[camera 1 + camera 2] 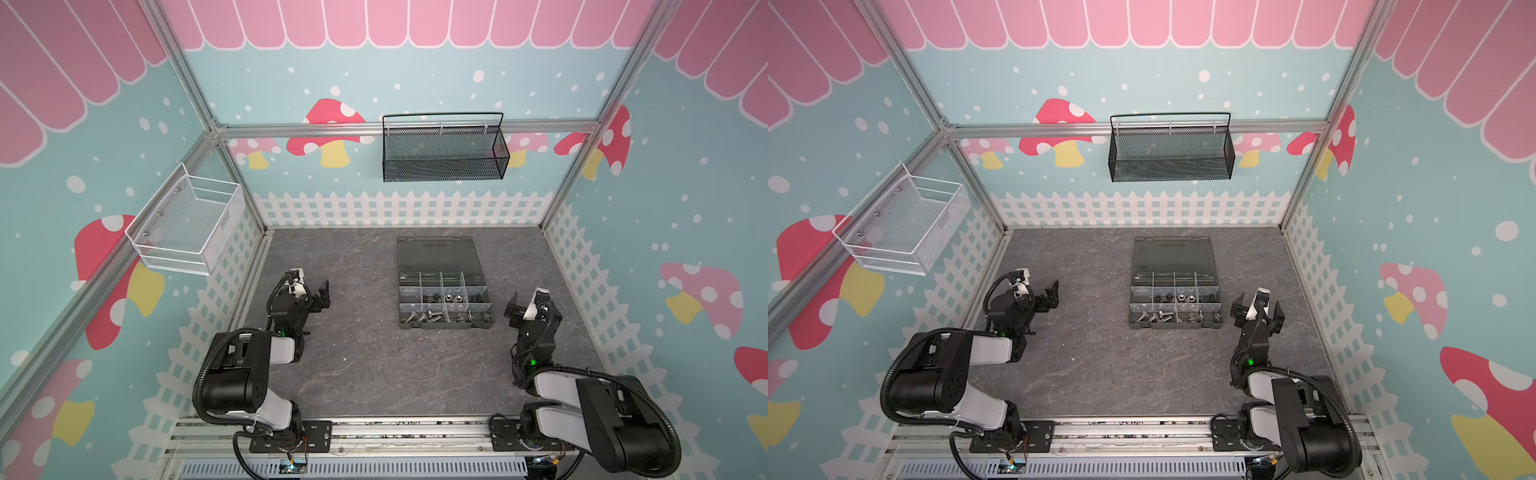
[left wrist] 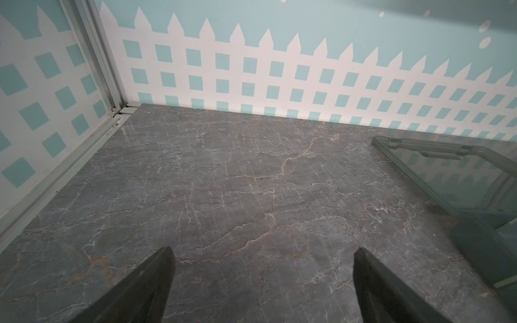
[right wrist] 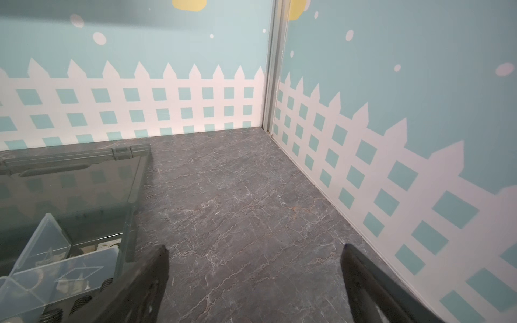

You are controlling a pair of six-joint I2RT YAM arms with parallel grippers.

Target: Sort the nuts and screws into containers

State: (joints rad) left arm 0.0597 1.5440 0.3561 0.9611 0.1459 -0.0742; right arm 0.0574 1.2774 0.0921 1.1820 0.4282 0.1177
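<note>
Organizer box, lid open, on tabletop: screws and nuts in containers; left gripper and right gripper alongside, fingers spread, empty.

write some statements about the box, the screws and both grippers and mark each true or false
1. The organizer box has its lid open. True.
2. The left gripper holds a screw. False: its jaws stand open and empty above the table.
3. The right gripper is open, to the right of the box. True.
4. The screws lie loose beside the box. False: those that show lie inside it, in the front row.
5. The black mesh basket stands on the table. False: it hangs on the back wall.
</note>
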